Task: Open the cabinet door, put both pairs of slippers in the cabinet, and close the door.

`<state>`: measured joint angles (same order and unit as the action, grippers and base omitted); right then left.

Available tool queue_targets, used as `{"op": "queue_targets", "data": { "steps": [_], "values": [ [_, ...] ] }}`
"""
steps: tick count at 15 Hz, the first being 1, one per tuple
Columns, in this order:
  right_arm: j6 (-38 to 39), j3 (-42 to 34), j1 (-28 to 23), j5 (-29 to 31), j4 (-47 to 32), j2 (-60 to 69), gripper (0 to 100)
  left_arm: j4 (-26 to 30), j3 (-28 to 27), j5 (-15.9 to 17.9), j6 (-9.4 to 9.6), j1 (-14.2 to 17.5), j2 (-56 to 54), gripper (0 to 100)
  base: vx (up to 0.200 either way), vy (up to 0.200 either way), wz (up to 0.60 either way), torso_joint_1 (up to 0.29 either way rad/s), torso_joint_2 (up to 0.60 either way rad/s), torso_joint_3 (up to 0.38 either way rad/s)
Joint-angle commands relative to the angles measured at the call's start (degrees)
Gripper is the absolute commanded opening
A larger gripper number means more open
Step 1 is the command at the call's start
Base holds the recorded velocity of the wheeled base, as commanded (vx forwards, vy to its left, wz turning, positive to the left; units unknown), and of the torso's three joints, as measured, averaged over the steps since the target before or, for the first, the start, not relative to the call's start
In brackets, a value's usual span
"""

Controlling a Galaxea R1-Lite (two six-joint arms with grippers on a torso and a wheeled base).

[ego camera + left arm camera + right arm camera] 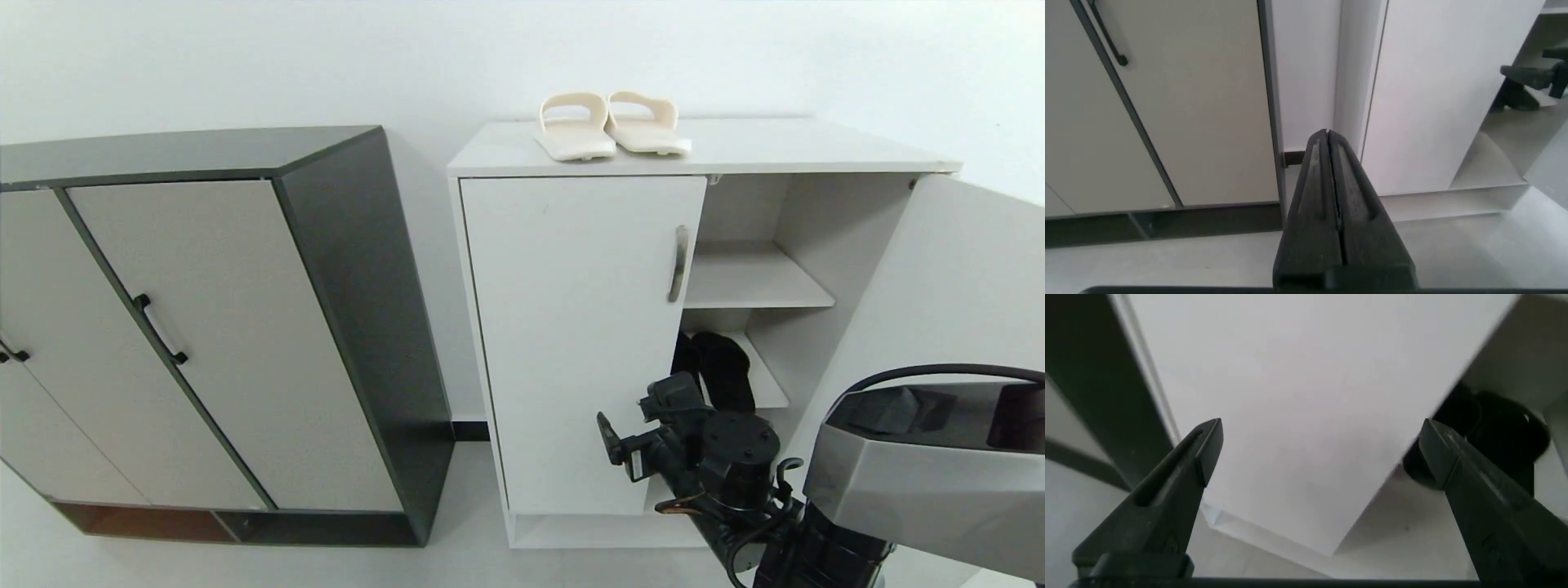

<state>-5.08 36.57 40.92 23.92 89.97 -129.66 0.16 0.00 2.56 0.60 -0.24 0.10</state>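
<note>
Cream slippers (612, 126) paired on cabinet top (775, 143), left half by back edge; black slippers (718, 371) on lower shelf (769, 385). Likely light, bendy foam; best pinched at strap. Right claw (1321, 429) gaping, empty; left claw (1328, 143) closed, empty.

The black left gripper (1328, 137) has its jaws pressed together. Beyond its tips, a dark-framed grey cabinet (1192, 98) and a white wooden cabinet (1437, 90) flank a white wall strip (1306, 73).

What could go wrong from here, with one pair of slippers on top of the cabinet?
The beige slippers lie near the front edge of the cabinet top; a clumsy grasp could push them off. The open right gripper sits close to the shut door, below its handle, so rising straight up might strike either.
</note>
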Motion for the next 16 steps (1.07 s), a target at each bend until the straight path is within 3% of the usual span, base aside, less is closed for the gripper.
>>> {"op": "queue_targets", "data": {
  "steps": [1,16],
  "values": [
    [0.0,0.0,-0.1,0.0,0.0,-0.1,100,0.0,0.0,0.1,0.02,0.1,0.1,0,0.000,0.000,0.00,0.110,-0.47,-0.349],
    [0.1,-0.2,-0.1,-0.3,0.0,0.3,100,0.0,0.0,0.0,0.02,0.1,0.1,0,0.000,0.000,0.00,0.164,-0.49,-0.322]
  ]
}}
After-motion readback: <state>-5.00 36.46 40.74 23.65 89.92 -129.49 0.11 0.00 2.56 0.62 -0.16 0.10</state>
